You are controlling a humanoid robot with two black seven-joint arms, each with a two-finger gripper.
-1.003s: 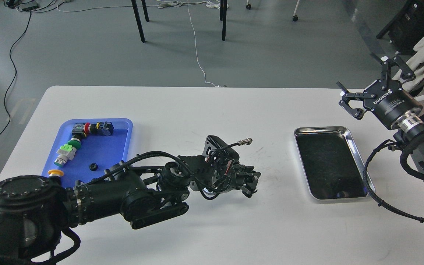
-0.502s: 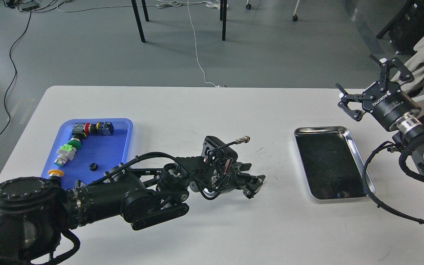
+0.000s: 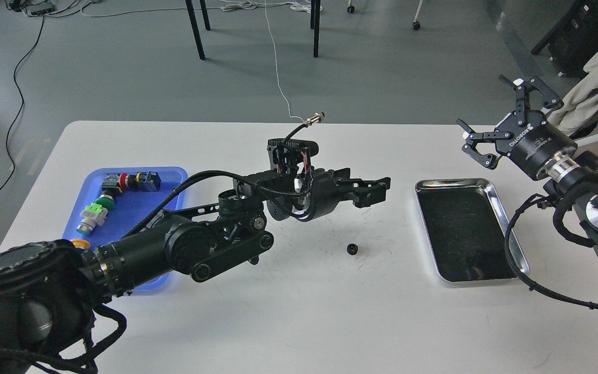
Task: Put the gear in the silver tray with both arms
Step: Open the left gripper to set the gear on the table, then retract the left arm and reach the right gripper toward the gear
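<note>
A small black gear (image 3: pixel 352 249) lies alone on the white table (image 3: pixel 299 322), between the blue tray (image 3: pixel 174 179) of spare parts and the silver tray (image 3: pixel 506 228), nearer the silver one but well apart from it, so the placing is not yet done. The left gripper (image 3: pixel 374 190) hangs above the table up and to the right of the gear, holding nothing; whether its fingers are parted I cannot tell. The right gripper (image 3: pixel 491 124) hovers beyond the silver tray's far edge, fingers spread wide and empty, so the pick-up and drop seem left to do.
</note>
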